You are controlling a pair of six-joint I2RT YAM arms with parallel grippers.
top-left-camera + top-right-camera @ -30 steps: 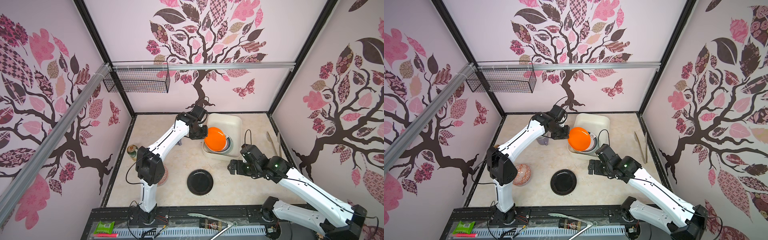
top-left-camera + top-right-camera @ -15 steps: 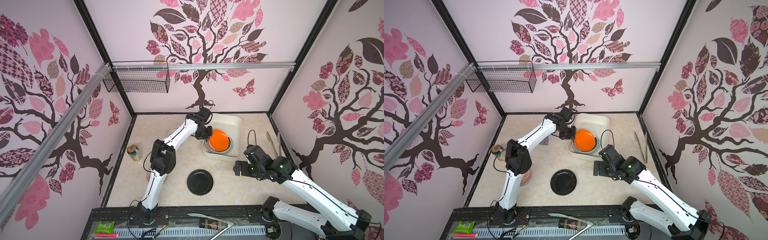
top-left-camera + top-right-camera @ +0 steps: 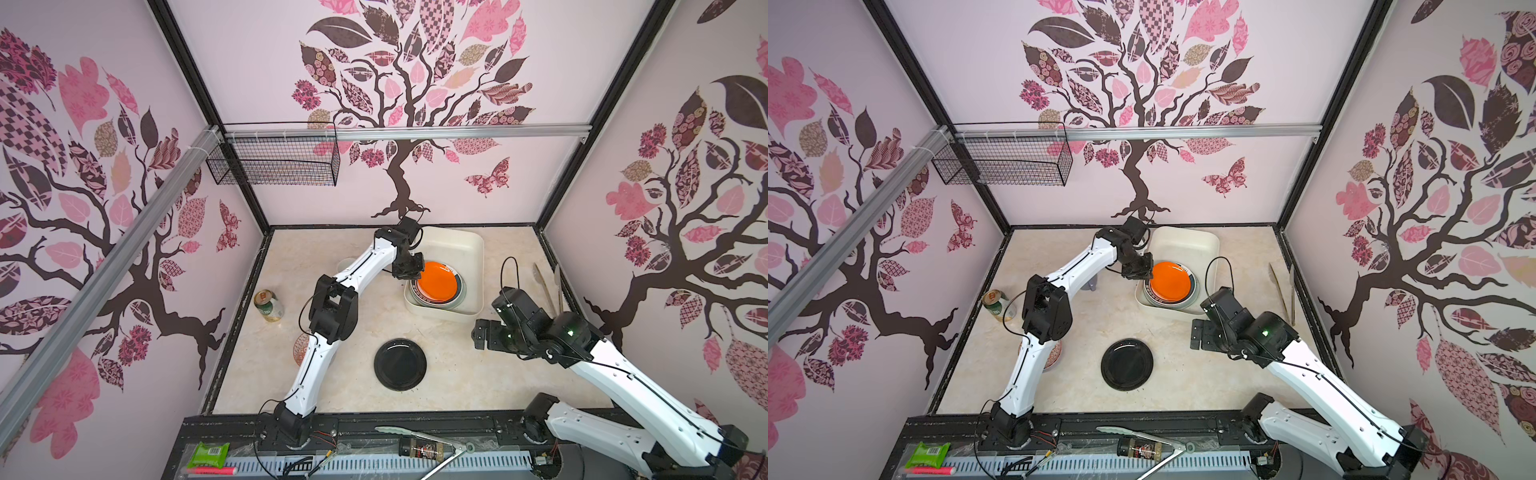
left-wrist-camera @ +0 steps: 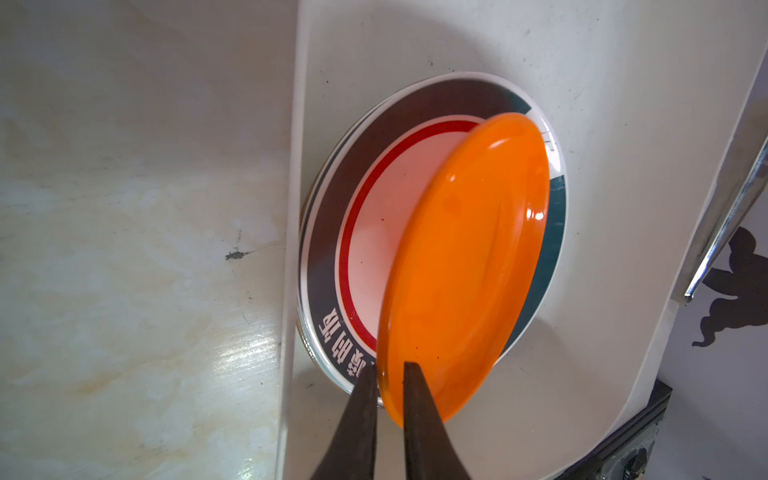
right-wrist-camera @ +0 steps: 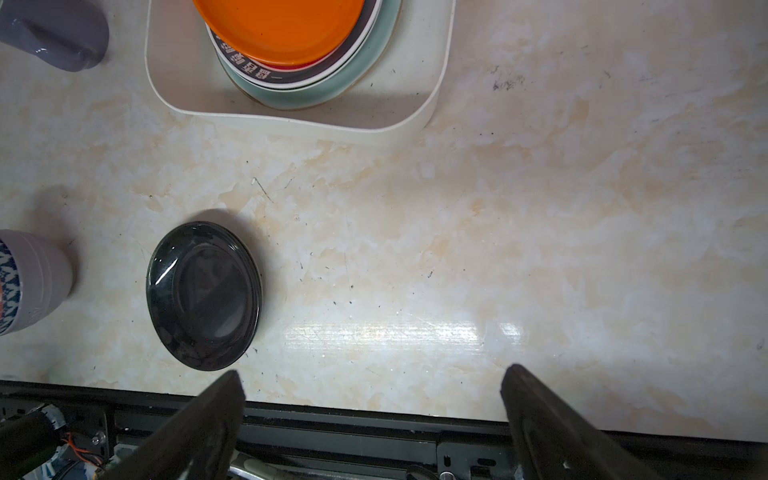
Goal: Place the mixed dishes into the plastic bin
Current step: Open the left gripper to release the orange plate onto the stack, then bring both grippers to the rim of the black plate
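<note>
— Marble tabletop [image 3: 478, 382] is carrying how many dishes?
— Fingers of the left gripper [image 4: 389, 366] are straddling the orange plate [image 4: 465, 257] rim, barely apart; pinching or not, I cannot tell. It is leaning on two more, white plate [image 4: 328, 232] and mint-green plate [image 5: 368, 68], making three inside the plastic bin [image 3: 453, 243].
— And outside?
— One black plate [image 3: 400, 364], one patterned bowl, one lavender mug [image 5: 54, 37]; the right gripper [image 5: 372, 371] is hanging wide apart, empty.

Robot test cell, laboratory type: black frame posts [image 3: 193, 79], tree-decal panel walls [image 3: 401, 183], marble-look surface [image 3: 457, 374], aluminium rail [image 3: 457, 132], white robot arms [image 3: 309, 365] bolted to a slotted, cable-strewn front base [image 3: 374, 428]
</note>
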